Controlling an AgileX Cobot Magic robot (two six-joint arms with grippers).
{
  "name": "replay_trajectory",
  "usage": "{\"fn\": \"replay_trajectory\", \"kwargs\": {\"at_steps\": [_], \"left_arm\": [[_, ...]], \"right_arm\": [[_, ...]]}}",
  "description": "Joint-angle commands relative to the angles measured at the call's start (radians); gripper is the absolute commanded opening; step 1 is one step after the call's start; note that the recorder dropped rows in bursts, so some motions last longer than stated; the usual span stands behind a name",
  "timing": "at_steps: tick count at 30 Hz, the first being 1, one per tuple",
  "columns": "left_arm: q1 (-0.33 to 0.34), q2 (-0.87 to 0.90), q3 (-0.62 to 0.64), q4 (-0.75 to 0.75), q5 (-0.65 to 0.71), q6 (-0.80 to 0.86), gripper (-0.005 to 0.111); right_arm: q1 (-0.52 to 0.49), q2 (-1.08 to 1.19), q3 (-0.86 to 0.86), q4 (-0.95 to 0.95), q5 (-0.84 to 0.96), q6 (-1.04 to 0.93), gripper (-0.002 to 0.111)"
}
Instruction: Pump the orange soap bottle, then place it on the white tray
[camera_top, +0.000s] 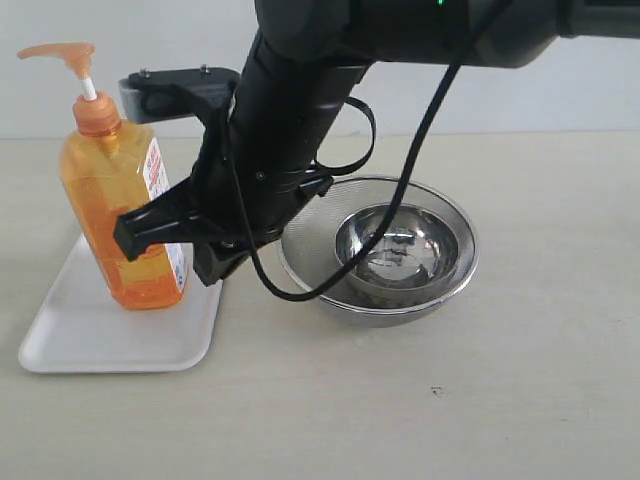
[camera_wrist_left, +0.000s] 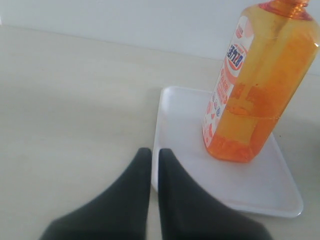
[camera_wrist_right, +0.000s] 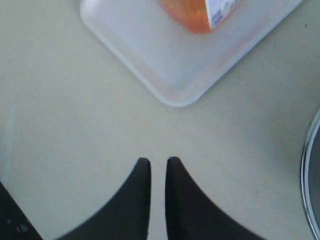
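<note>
tbh the orange soap bottle (camera_top: 125, 215) was glossy see-thru plastic, white tray (camera_top: 110, 335) smooth plastic, bowl (camera_top: 400, 245) shiny polished metal, worktop (camera_top: 450, 400) matt & smooth.

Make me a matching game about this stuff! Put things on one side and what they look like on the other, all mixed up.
Things:
1. bottle
2. tray
3. strainer
4. left claw

Looks:
A. white and flat
B. orange, standing on the tray
C. black, holding nothing
D. silver and round

Pairs: 1-B, 2-A, 3-D, 4-C
</note>
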Motion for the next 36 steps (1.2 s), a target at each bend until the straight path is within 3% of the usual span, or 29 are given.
{"fn": "replay_trajectory", "kwargs": {"at_steps": [1,7,13,26,36], "left_arm": [[0.003,-0.002,0.004,0.002,-0.001,0.004,0.005],[0.003,-0.002,0.004,0.002,0.002,0.004,0.005],[0.003,-0.002,0.004,0.002,0.002,0.004,0.005],[0.003,-0.002,0.004,0.002,0.0,0.004,0.005],[0.001,-0.002,0.004,0.002,0.0,0.004,0.005]], "right_arm": [[0.005,-0.05,0.062,-0.014,0.004,0.002,0.001],[0.01,-0.202,0.252,-0.019,-0.121,0.002,0.001],[0.01,-0.367,0.43,-0.004,-0.133,0.004,0.001],[0.01,-0.419,0.448,-0.005,-0.174,0.003,0.001],[0.01,-0.48,0.521,-0.079,-0.339,0.001,0.001]]}}
